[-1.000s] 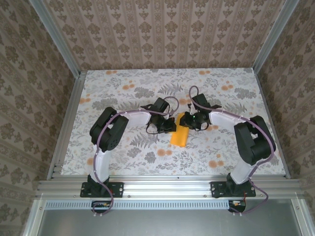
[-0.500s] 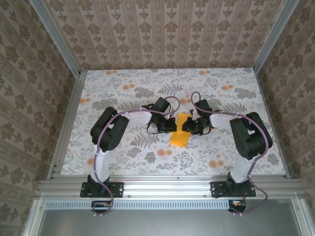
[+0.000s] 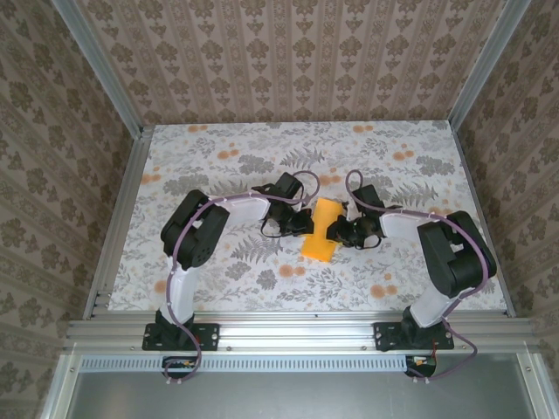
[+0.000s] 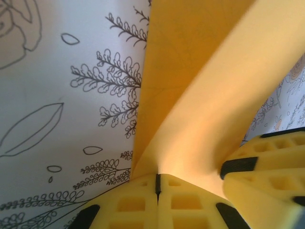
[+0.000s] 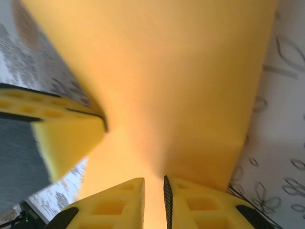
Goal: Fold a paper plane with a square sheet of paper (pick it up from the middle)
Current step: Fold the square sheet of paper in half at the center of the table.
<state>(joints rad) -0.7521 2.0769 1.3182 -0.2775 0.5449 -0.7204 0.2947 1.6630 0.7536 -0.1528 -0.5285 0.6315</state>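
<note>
Right tool (image 3: 340, 232) nearer paper (image 3: 320, 232) on tablecloth (image 3: 262, 157)

From above, the fingertips of the left gripper (image 3: 303, 225) and right gripper (image 3: 337, 231) are too small to resolve where they meet the sheet of paper (image 3: 320, 230). Ahead of the left fingers (image 4: 128, 202), the sheet runs off the top and right frame edges, and its near edge is hidden in their closed seam. Ahead of the right fingers (image 5: 114, 200), the sheet is blurred and cropped at the top. The narrow slot between them does not clamp it.
</note>
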